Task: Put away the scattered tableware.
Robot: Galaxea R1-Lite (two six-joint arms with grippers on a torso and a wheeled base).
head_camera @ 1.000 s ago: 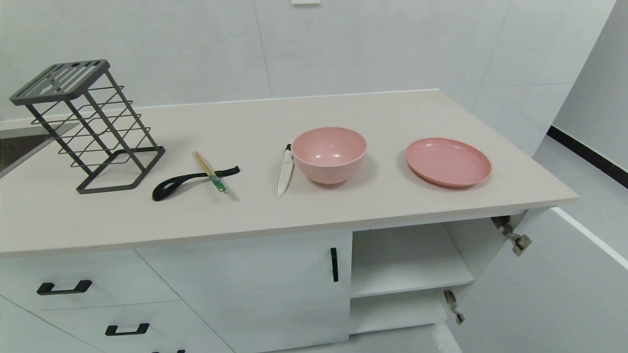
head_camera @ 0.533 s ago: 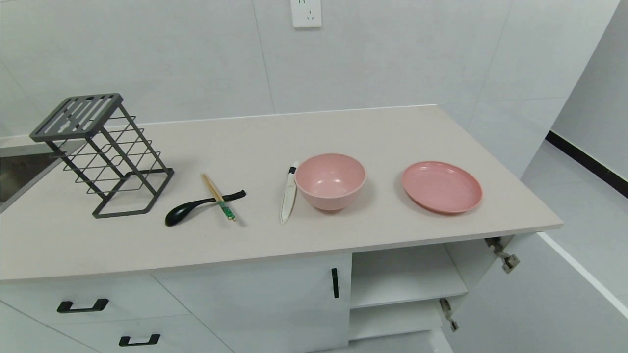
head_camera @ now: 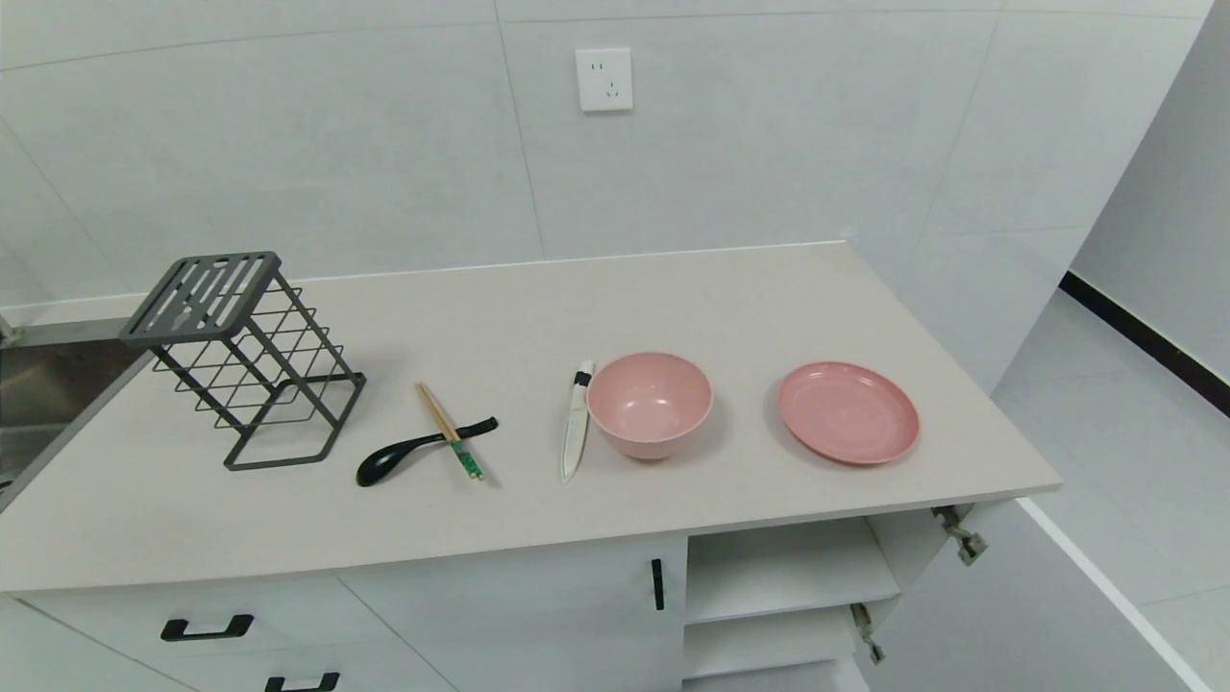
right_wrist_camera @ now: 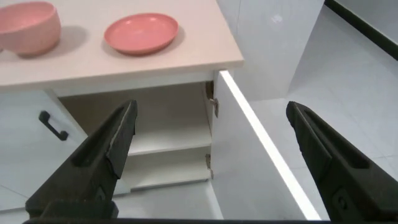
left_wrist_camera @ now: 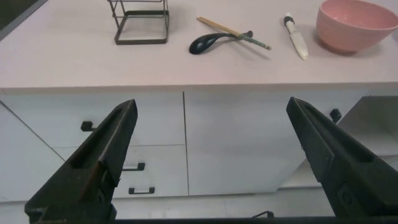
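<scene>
Five pieces of tableware lie on the countertop [head_camera: 769, 308]: a white knife [head_camera: 576, 432] just left of the pink bowl [head_camera: 650, 404], chopsticks [head_camera: 437, 413] crossing a black spoon [head_camera: 423, 450] farther left, and a pink plate [head_camera: 848, 412] to the bowl's right. My left gripper [left_wrist_camera: 211, 162] and right gripper [right_wrist_camera: 211, 162] both gape wide, holding nothing, lower than the bowl.

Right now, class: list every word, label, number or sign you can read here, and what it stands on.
None can be read.
The green band on the wooden chopsticks may carry markings, too small to tell.
The white wall socket, round pink bowl and flat pink plate show no print.
</scene>
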